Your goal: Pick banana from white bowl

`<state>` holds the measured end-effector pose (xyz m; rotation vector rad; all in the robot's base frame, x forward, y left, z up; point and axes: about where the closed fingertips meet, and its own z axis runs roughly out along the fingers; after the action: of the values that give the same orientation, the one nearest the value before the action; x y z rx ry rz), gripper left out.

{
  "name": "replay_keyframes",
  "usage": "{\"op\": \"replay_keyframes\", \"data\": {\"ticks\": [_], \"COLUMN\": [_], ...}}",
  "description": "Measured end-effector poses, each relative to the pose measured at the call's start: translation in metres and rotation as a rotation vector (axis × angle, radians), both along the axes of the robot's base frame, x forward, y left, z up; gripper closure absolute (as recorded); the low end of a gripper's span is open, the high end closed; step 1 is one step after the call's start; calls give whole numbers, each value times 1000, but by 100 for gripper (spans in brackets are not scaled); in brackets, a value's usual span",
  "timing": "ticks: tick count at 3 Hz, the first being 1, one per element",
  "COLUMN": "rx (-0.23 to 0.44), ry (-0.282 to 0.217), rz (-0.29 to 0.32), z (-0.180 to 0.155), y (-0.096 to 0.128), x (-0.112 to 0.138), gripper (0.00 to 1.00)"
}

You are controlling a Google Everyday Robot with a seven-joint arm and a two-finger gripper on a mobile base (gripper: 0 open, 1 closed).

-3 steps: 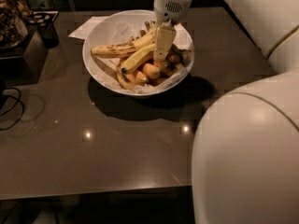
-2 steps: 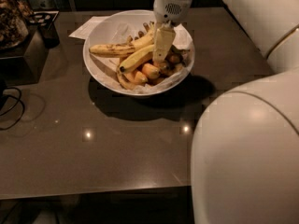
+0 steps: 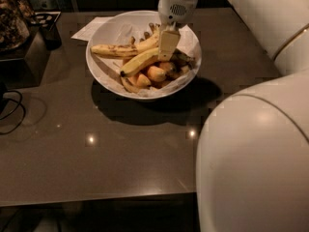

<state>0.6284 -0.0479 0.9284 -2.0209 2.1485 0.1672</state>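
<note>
The white bowl (image 3: 104,37) stands on the dark table at the far middle, lined with crinkled white paper. The smooth yellow banana (image 3: 137,63) lies across its middle, with its left end low and its right end rising toward the gripper. My gripper (image 3: 168,46) reaches down from the top into the bowl's right half. It sits at the banana's upper right end and covers that end. A long brown-speckled banana (image 3: 115,50) lies behind the yellow one. Short orange-yellow bananas (image 3: 155,74) lie under and in front of it.
A sheet of white paper (image 3: 89,29) lies on the table behind the bowl at the left. A dark box with clutter (image 3: 29,37) stands at the far left, with a black cable (image 3: 12,112) in front of it. My white arm (image 3: 256,149) fills the right foreground.
</note>
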Motion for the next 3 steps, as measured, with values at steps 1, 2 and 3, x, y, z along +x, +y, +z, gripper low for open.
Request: {"op": "replay_keyframes", "data": {"ticks": [1,2,3], "rx": [0,24,89], "ry": [0,-52,-118], "rz": [0,8,34], "z": [0,7,29], "y": [0,4,5], "x": [0,1,-17], "gripper": [100,100,100]}}
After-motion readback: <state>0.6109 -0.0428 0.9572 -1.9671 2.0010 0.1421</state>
